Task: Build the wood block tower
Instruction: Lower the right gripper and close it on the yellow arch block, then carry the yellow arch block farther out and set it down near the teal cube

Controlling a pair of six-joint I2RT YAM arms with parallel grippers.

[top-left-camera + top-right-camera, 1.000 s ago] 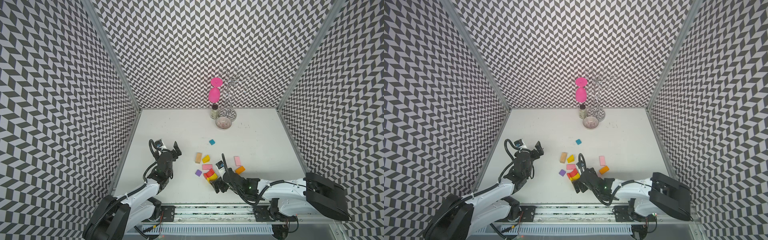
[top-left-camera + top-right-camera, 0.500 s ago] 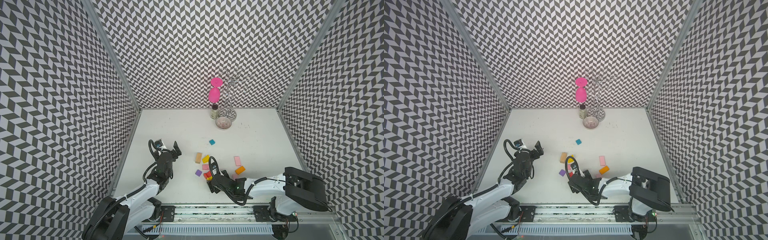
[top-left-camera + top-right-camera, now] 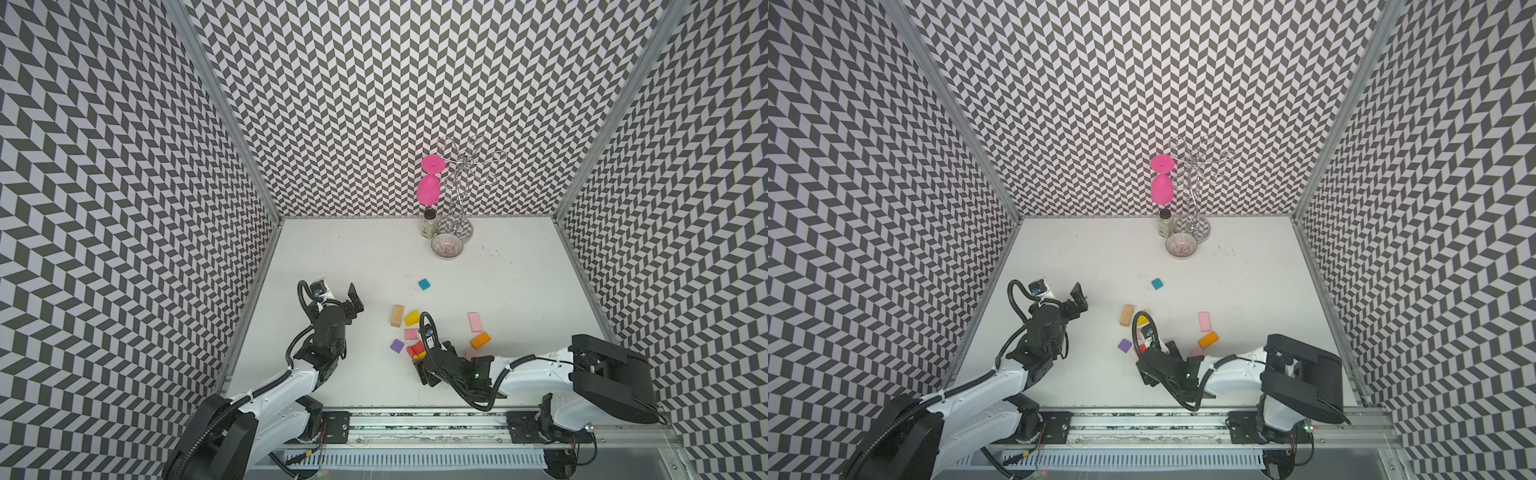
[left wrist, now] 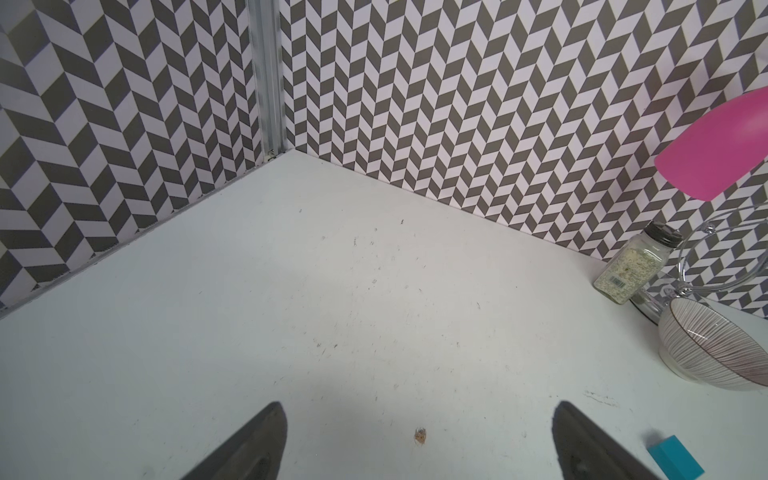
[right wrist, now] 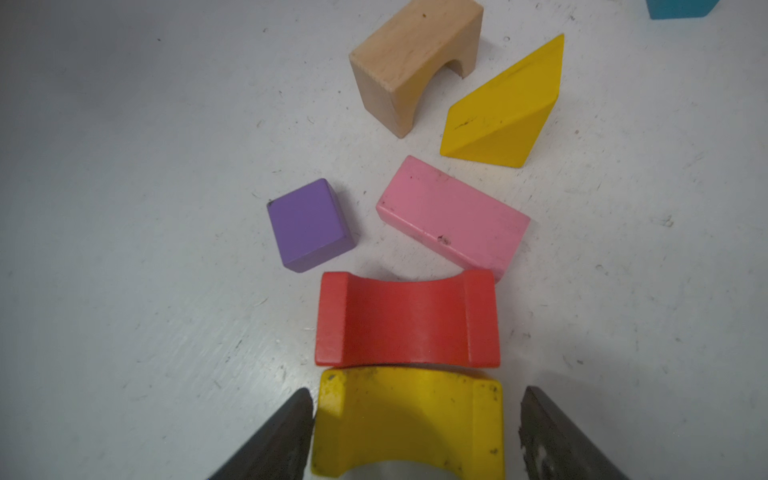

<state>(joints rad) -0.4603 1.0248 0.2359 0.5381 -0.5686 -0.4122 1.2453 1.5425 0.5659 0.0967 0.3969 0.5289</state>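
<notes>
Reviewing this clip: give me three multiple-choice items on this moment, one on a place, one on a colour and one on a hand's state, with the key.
1. Where does the teal block lie?
A. Alone, between the plain wood arch and the ribbed bowl
B. On a pink slab
C. Inside a goblet

2. What colour is the arch block between the right hand's fingers?
A. Purple
B. Yellow
C. Teal

3. How does the left hand stand?
A. Shut on a pink slab
B. Open, with nothing between its fingers
C. Shut and empty

Key:
1 A: both top views show it lying apart there.
2 B: the right wrist view shows it yellow.
3 B: the left wrist view shows only bare table between spread fingers.
</notes>
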